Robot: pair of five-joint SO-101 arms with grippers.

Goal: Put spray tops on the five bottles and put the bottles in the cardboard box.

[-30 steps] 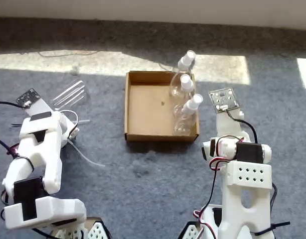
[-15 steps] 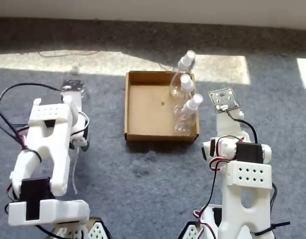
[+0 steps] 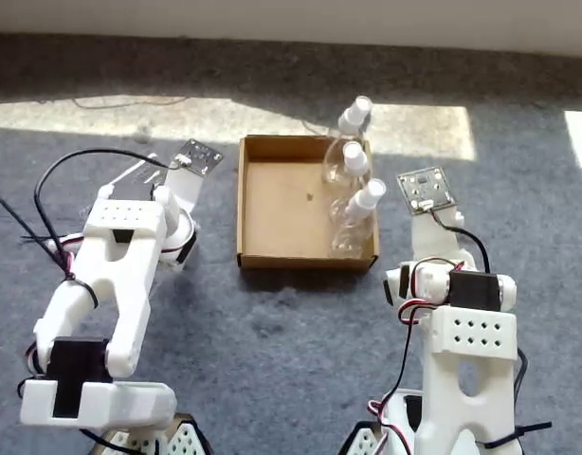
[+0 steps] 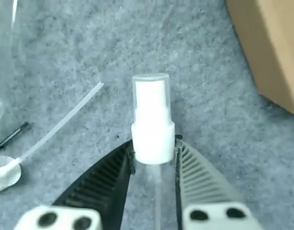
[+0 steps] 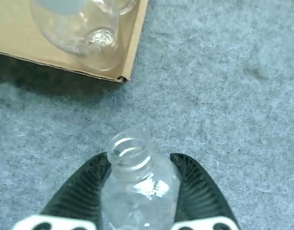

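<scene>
Left end effector (image 4: 154, 147) closed on spray top (image 4: 152, 110), nozzle pointing forward, left of cardboard box (image 3: 242, 204) in high view; right end effector (image 5: 141, 160) clamps uncapped bottle (image 5: 137, 187), neck forward, near box corner; top must cross rightward to the mouth.

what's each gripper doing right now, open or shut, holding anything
left gripper: shut on a spray top, its tube hanging below
right gripper: shut on a bottle with no top on it
</scene>
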